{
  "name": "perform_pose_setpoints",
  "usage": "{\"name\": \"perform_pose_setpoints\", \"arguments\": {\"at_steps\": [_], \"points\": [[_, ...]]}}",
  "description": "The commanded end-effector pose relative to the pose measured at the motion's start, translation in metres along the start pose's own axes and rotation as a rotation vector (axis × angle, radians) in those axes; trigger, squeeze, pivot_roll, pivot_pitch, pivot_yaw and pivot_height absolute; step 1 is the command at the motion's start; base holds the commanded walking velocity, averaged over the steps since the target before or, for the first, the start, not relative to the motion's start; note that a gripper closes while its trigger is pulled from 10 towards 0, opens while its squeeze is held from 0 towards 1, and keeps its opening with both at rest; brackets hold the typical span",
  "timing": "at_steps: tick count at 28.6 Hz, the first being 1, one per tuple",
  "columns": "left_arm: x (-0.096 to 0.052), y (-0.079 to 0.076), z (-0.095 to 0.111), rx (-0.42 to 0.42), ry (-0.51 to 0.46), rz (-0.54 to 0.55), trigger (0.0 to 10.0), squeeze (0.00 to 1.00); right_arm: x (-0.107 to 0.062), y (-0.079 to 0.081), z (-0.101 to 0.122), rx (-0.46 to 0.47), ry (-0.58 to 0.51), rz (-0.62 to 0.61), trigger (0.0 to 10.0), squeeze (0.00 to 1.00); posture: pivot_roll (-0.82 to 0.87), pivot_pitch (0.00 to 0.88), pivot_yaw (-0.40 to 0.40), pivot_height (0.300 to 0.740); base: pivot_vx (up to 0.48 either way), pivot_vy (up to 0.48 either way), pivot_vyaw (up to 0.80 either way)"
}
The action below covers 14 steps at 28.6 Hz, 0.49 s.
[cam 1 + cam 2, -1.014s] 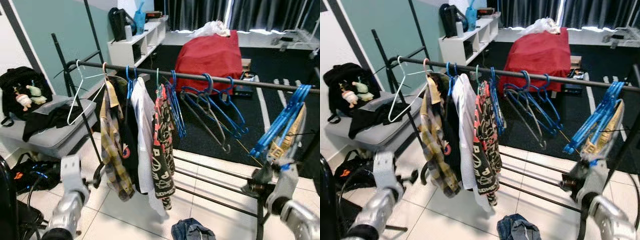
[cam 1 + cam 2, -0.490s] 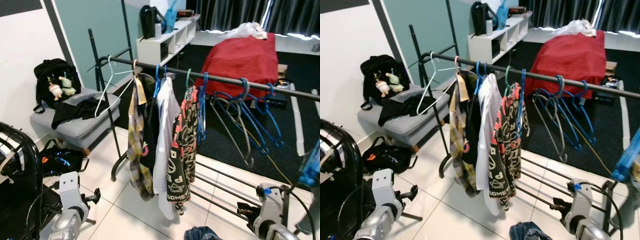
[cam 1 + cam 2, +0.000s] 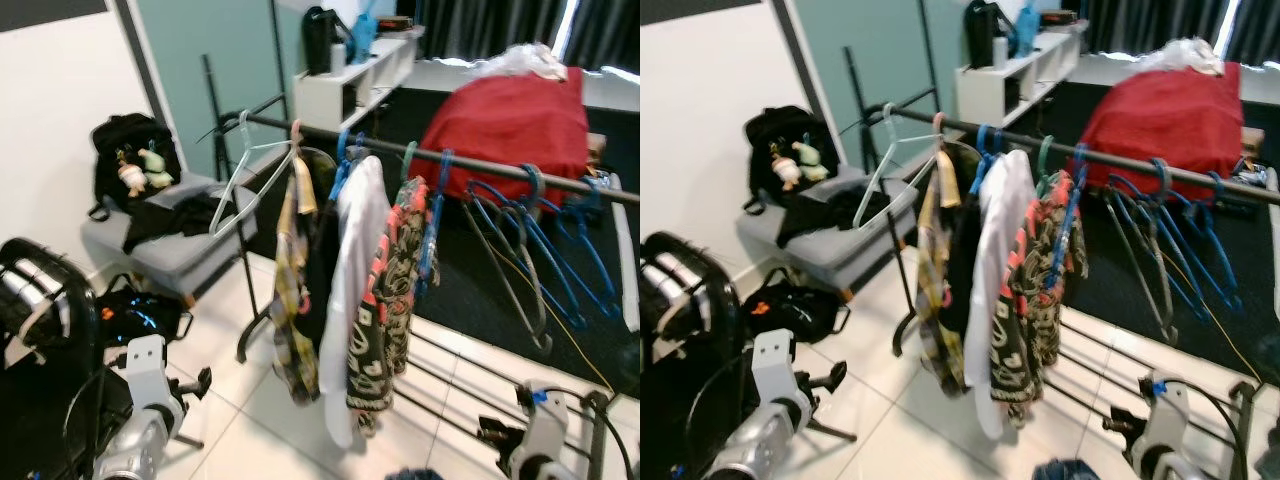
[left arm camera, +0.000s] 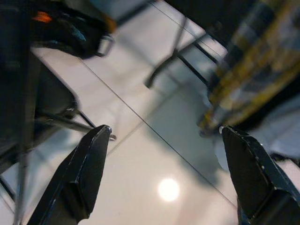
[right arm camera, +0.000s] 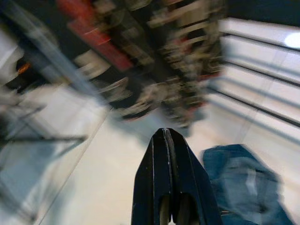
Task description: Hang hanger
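White tile lies under us, and our two arms hang low over it. Our left gripper [image 4: 164,178] is at seven o'clock in the head view, fingers spread wide and empty. Our right gripper [image 5: 171,187] is at five o'clock, fingers pressed together on nothing, above a heap of blue denim [image 5: 243,183] on the floor.

Further out, towards twelve o'clock, the black rail [image 3: 480,165] carries shirts [image 3: 350,290] at its middle. An empty white hanger [image 3: 245,165] hangs at its eleven o'clock end, and a cluster of blue hangers [image 3: 545,235] at two o'clock. Beyond the rail sits a red-covered mound [image 3: 510,115].

We judge that no hanger is in hand, so the hanging step looks either finished or not begun. Next, we would need to close in on the rail and raise an arm.
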<state>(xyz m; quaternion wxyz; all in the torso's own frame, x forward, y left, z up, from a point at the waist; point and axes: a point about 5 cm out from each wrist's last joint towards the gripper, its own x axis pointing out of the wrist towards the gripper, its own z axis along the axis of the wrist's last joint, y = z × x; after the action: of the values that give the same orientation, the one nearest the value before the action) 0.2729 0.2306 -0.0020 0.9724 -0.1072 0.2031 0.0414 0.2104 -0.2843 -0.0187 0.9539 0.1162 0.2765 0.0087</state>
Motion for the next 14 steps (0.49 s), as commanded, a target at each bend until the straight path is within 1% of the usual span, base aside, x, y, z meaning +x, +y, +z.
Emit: {"name": "perform_pose_setpoints", "arguments": {"at_steps": [1, 7, 8, 9, 12, 14], "points": [[-0.006, 0.006, -0.012, -0.002, 0.039, 0.014, 10.0, 0.00, 0.001, 0.002, 0.000, -0.021, -0.003, 0.012, 10.0, 0.00, -0.13, 0.003, 0.049, 0.740, 0.000, 0.000, 0.80], [-0.006, 0.005, -0.012, 0.003, 0.033, 0.001, 10.0, 0.00, 0.001, 0.002, 0.001, -0.005, -0.036, 0.025, 10.0, 0.00, -0.12, 0.000, 0.047, 0.740, 0.000, 0.000, 0.77], [-0.005, 0.003, -0.011, 0.017, 0.033, -0.020, 10.0, 0.00, 0.003, 0.004, 0.007, 0.015, -0.069, 0.028, 10.0, 0.00, -0.12, 0.002, 0.050, 0.740, 0.000, 0.000, 0.00], [-0.005, 0.003, -0.011, 0.017, 0.033, -0.020, 10.0, 0.00, 0.003, 0.004, 0.007, 0.015, -0.069, 0.028, 10.0, 0.00, -0.12, 0.002, 0.050, 0.740, 0.000, 0.000, 0.00], [-0.003, 0.000, -0.009, 0.032, 0.032, -0.040, 10.0, 0.00, 0.007, 0.007, 0.017, 0.002, -0.105, 0.024, 10.0, 0.00, -0.13, 0.003, 0.054, 0.740, 0.000, 0.000, 0.00], [-0.002, -0.002, -0.008, 0.036, 0.030, -0.045, 10.0, 0.00, 0.008, 0.006, 0.020, 0.007, -0.110, 0.018, 10.0, 0.00, -0.14, 0.001, 0.053, 0.740, 0.000, 0.000, 0.00]]}}
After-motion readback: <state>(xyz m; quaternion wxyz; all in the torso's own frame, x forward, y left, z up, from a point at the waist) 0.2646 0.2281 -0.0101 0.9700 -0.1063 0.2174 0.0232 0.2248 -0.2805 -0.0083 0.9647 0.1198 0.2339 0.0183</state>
